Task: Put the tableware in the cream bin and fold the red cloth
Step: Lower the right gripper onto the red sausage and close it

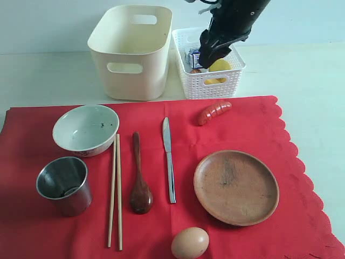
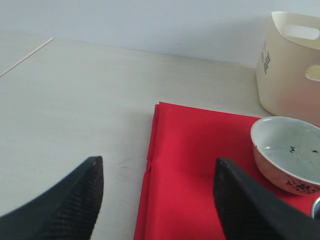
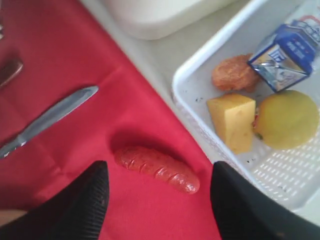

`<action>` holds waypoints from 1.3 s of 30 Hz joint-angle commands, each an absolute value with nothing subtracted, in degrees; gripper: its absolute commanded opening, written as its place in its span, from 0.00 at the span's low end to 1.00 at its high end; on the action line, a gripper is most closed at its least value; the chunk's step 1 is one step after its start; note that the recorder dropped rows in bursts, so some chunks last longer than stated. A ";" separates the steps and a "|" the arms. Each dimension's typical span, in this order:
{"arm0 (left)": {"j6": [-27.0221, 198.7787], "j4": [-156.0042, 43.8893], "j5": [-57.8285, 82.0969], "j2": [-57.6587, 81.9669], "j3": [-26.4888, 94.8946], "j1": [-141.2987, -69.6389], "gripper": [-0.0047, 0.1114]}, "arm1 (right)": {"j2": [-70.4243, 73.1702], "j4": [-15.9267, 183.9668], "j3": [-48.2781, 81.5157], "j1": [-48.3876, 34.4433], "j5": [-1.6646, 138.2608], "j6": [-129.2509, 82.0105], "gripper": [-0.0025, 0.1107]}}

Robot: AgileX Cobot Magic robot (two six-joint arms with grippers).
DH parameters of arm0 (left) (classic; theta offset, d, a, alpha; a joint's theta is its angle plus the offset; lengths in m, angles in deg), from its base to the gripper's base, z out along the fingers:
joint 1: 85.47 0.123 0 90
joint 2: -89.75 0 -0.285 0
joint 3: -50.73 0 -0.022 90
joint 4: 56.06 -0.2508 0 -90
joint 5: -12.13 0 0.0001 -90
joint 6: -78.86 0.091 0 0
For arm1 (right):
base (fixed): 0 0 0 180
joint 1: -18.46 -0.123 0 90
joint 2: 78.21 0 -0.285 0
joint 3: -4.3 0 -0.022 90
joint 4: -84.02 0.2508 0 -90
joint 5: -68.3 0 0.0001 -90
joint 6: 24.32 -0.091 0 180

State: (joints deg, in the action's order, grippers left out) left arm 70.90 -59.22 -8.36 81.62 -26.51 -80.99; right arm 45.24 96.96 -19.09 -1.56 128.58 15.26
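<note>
Ceramic bowl [image 2: 287, 150] on red cloth [image 2: 200, 150]: left hand [image 2: 158, 161] well apart from it, wide, empty; right hand [image 3: 159, 167] well apart, open, empty

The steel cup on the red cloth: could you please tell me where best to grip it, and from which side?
Probably the steel cup by its rim, from above, one finger inside: it stands upright, mouth open, apart from the bowl and chopsticks.
</note>
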 commanded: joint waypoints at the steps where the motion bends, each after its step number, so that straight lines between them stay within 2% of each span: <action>1: 71.19 -59.49 -8.04 81.97 -26.49 -80.91 0.57 | 44.83 98.46 -19.38 -1.54 132.15 28.10 0.54; 11: 71.19 -59.49 -8.04 81.97 -26.49 -80.91 0.57 | 48.10 98.61 -19.38 -1.54 138.26 51.00 0.54; 24: 71.19 -59.49 -8.04 81.97 -26.49 -80.91 0.57 | 54.42 99.27 -19.38 -1.54 138.19 59.17 0.54; 39: 71.22 -59.49 -8.04 81.97 -26.49 -80.91 0.57 | 58.94 93.39 -19.38 -1.54 130.93 59.63 0.54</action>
